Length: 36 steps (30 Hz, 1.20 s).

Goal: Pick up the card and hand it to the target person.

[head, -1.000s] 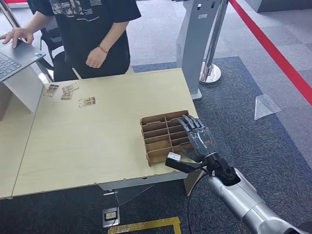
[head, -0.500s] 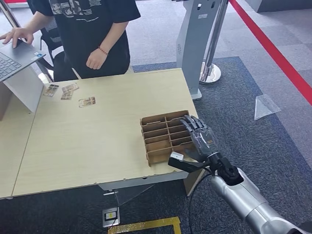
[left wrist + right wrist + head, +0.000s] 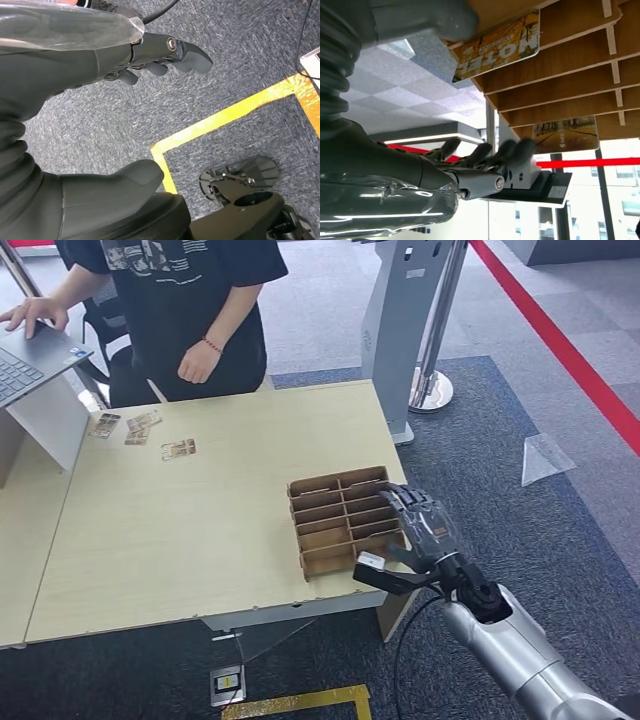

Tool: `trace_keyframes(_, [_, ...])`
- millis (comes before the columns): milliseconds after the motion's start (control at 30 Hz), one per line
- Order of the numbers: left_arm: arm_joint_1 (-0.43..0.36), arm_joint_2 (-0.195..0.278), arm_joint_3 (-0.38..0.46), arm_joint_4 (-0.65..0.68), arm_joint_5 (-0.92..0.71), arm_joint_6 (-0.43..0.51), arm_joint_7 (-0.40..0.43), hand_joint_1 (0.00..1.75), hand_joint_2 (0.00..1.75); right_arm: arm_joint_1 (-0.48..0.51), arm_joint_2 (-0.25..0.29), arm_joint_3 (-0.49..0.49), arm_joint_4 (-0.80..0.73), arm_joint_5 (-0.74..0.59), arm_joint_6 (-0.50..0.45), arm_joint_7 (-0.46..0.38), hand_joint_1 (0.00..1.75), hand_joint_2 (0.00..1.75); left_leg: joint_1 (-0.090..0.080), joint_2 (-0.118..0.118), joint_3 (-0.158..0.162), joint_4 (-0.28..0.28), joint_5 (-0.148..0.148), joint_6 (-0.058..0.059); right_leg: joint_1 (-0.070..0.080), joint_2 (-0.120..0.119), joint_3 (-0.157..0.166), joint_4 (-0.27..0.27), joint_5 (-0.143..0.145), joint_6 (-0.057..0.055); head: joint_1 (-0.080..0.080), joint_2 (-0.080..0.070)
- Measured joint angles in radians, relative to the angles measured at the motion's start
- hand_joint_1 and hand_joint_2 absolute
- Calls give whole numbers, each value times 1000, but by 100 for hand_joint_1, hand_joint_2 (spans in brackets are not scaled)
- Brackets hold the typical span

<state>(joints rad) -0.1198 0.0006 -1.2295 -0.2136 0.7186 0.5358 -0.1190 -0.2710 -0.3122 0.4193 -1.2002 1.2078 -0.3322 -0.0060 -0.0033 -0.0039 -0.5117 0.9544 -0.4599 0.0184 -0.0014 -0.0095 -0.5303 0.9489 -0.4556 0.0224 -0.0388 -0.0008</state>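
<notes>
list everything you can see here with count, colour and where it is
table: one, light wood, centre of the head view
slotted tray: one, brown, near right corner of the table
cards in the tray: two seen in the right wrist view, yellow-orange print, standing in the slots
loose cards: about four, brownish, far left of the table
laptop: one, grey, on a stand at the far left
person: one, black shirt, behind the table, one hand on the laptop
red barrier belt: one, strung above the floor at right
yellow tape: one outline, floor by the table's near edge
right hand: dark grey, at the tray's right edge, holding nothing
left hand: dark grey, hanging over the carpet, empty
</notes>
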Motion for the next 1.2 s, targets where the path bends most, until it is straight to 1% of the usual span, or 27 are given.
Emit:
trace_keyframes(33, [0, 0, 0, 0, 0, 0, 0, 0, 175, 2, -1, -1, -4, 0, 1, 0, 96, 175, 0, 0, 0, 0, 0, 0, 0, 0, 0, 0, 0, 0, 0, 0])
trace_keyframes(67, [0, 1, 0, 0, 1, 0, 0, 0, 175, 4, -2, -3, -7, 1, 1, 0, 106, 175, 0, 0, 0, 0, 0, 0, 0, 0, 0, 0, 0, 0, 0, 0])
trace_keyframes(167, [1, 1, 0, 0, 1, -1, 0, 0, 175, 9, -4, -7, -16, 3, 4, -1, 144, 175, 0, 0, 0, 0, 0, 0, 0, 0, 0, 0, 0, 0, 0, 0])
trace_keyframes(200, [1, 2, 0, 0, 1, -2, 0, 0, 175, 11, -4, -8, -19, 3, 6, -1, 153, 175, 0, 0, 0, 0, 0, 0, 0, 0, 0, 0, 0, 0, 0, 0])
trace_keyframes(233, [1, 2, 0, 0, 2, -2, 0, 0, 175, 12, -5, -8, -22, 3, 8, -2, 157, 175, 0, 0, 0, 0, 0, 0, 0, 0, 0, 0, 0, 0, 0, 0])
trace_keyframes(367, [1, 2, 0, 0, 4, -2, 0, 0, 175, 13, -7, -8, -33, 5, 12, -2, 158, 175, 0, 0, 0, 0, 0, 0, 0, 0, 0, 0, 0, 0, 0, 0])
trace_keyframes(500, [1, 3, 0, 0, 12, 0, -1, 0, 175, 14, -7, -9, -43, 10, 15, -3, 154, 175, 0, 0, 0, 0, 0, 0, 0, 0, 0, 0, 0, 0, 0, 0])
trace_keyframes(767, [1, 4, 0, 0, 18, 7, -7, 0, 175, 27, -8, -10, -83, 25, 21, -3, 167, 175, 0, 0, 0, 0, 0, 0, 0, 0, 0, 0, 0, 0, 0, 0])
trace_keyframes(933, [1, 4, 0, 0, 18, 7, -10, 0, 175, 32, -13, -10, -103, 33, 23, -1, 166, 175, 0, 0, 0, 0, 0, 0, 0, 0, 0, 0, 0, 0, 0, 0])
trace_keyframes(967, [1, 4, 0, 0, 18, 7, -10, 0, 175, 32, -13, -11, -106, 34, 24, 0, 164, 175, 0, 0, 0, 0, 0, 0, 0, 0, 0, 0, 0, 0, 0, 0])
trace_keyframes(1000, [1, 4, 0, 0, 18, 7, -10, 0, 175, 32, -14, -12, -111, 36, 25, 1, 150, 175, 0, 0, 0, 0, 0, 0, 0, 0, 0, 0, 0, 0, 0, 0])
trace_keyframes(1100, [1, 4, 0, 0, 18, 6, -10, 0, 175, 33, -17, -13, -122, 42, 28, 5, 72, 175, 0, 0, 0, 0, 0, 0, 0, 0, 0, 0, 0, 0, 0, 0])
trace_keyframes(1133, [1, 4, 0, 0, 18, 5, -10, 0, 175, 33, -18, -14, -125, 43, 28, 6, 56, 175, 0, 0, 0, 0, 0, 0, 0, 0, 0, 0, 0, 0, 0, 0])
trace_keyframes(1167, [1, 3, 0, 0, 18, 5, -10, 0, 175, 33, -19, -14, -128, 44, 29, 6, 48, 175, 0, 0, 0, 0, 0, 0, 0, 0, 0, 0, 0, 0, 0, 0])
trace_keyframes(1200, [1, 3, 0, 0, 17, 5, -10, 0, 175, 33, -19, -14, -131, 44, 29, 7, 34, 175, 0, 0, 0, 0, 0, 0, 0, 0, 0, 0, 0, 0, 0, 0])
